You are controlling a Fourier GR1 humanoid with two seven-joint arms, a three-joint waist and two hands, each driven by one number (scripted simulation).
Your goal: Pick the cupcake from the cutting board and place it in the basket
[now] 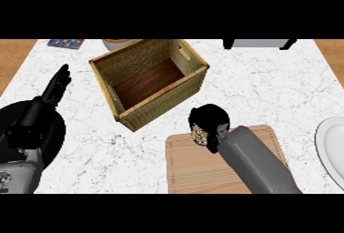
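Cupcake [199, 133] mostly hidden in the right hand [209, 119], fingers curled round it, at the cutting board's [194, 170] upper edge, frame centre; lifted or not, cannot tell.

Risk: the basket [161, 102], up and left, has a tall near wall. A low carry could clip the rim or crush the frosting.

Left hand [56, 86] rests open, far left. White marble counter [269, 86]; plate [331, 145] at the right edge.

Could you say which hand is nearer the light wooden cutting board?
Right. The right hand is over the wooden cutting board's far edge, holding the cupcake; the left hand rests open far left.
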